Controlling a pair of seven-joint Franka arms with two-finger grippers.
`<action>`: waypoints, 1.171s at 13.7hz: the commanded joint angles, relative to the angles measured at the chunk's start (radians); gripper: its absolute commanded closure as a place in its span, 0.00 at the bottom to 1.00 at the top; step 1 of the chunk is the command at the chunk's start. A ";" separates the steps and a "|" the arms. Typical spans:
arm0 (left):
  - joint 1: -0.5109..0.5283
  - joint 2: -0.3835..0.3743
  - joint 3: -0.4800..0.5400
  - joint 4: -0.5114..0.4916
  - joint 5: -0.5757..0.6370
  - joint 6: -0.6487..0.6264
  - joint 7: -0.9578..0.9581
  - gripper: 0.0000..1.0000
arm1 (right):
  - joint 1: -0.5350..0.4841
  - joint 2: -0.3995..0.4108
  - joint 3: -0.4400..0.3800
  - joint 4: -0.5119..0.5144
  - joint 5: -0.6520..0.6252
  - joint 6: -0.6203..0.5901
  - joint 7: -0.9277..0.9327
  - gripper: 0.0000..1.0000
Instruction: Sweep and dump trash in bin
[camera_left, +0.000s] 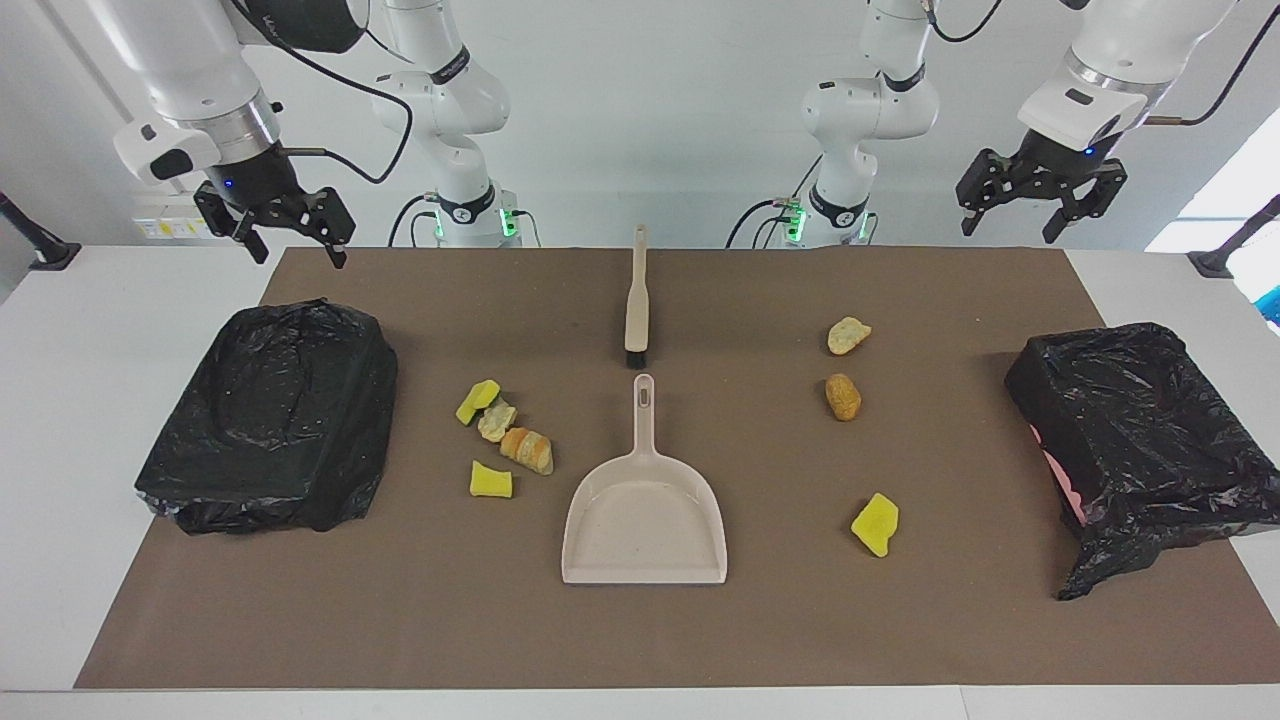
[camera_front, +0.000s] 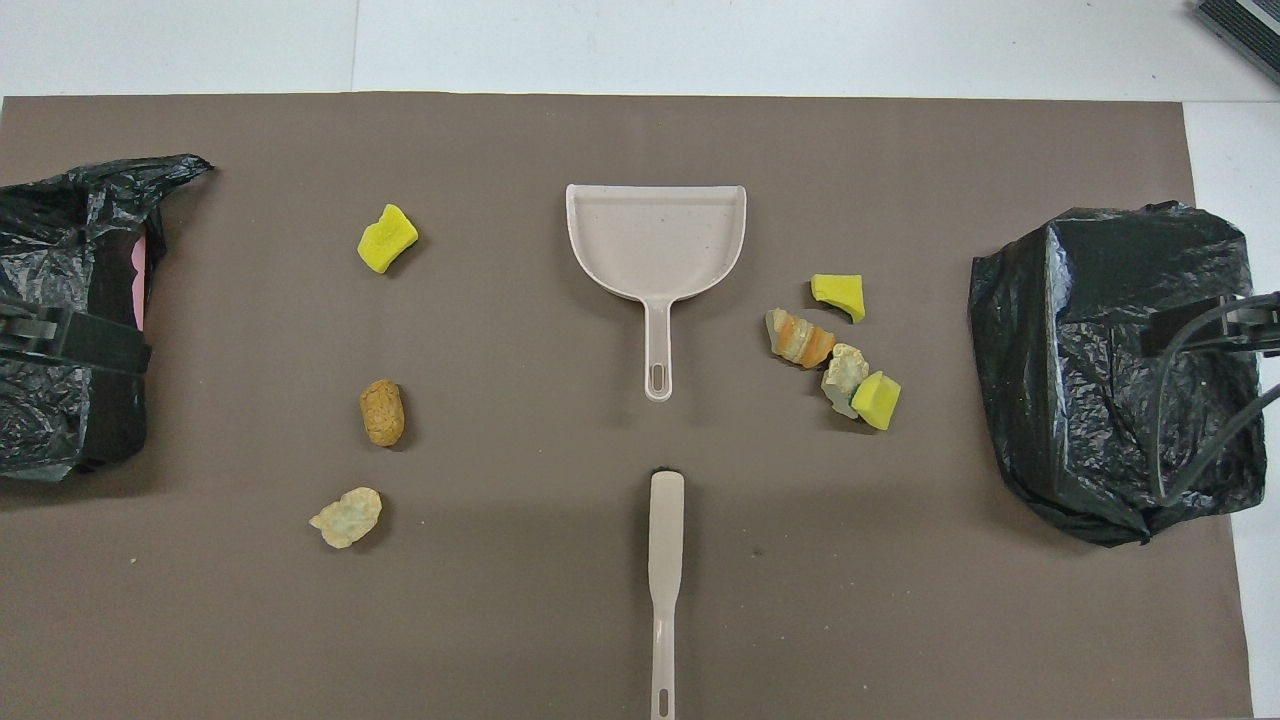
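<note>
Facing view: nothing of the task is done; the seven scraps of trash lie loose on the brown mat of the worktop, four clustered toward the right arm's end, three strung out toward the left arm's end. The dustpan is bare, its long axis running toward the robots, handle nearest them, open lip pointing away. The brush lies in line with it, nearer the robots, bristle end just short of the dustpan handle. The right gripper and the left gripper hang raised at either end, fingers released and grasping nothing. Overhead view: dustpan and brush share one axis; neither black-bagged bin, one at each end of the mat, shows any scrap. Picking up both tools, sweeping and dumping all remain
</note>
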 joint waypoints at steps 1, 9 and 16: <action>-0.047 -0.036 0.012 -0.059 -0.007 0.041 -0.014 0.00 | -0.005 -0.012 0.056 -0.027 0.003 0.051 -0.034 0.00; -0.082 -0.094 0.010 -0.152 -0.007 0.067 -0.014 0.00 | 0.074 0.404 0.200 0.247 0.017 0.140 0.359 0.00; -0.257 -0.197 0.009 -0.373 -0.011 0.159 -0.168 0.00 | 0.273 0.614 0.220 0.281 0.017 0.349 0.535 0.00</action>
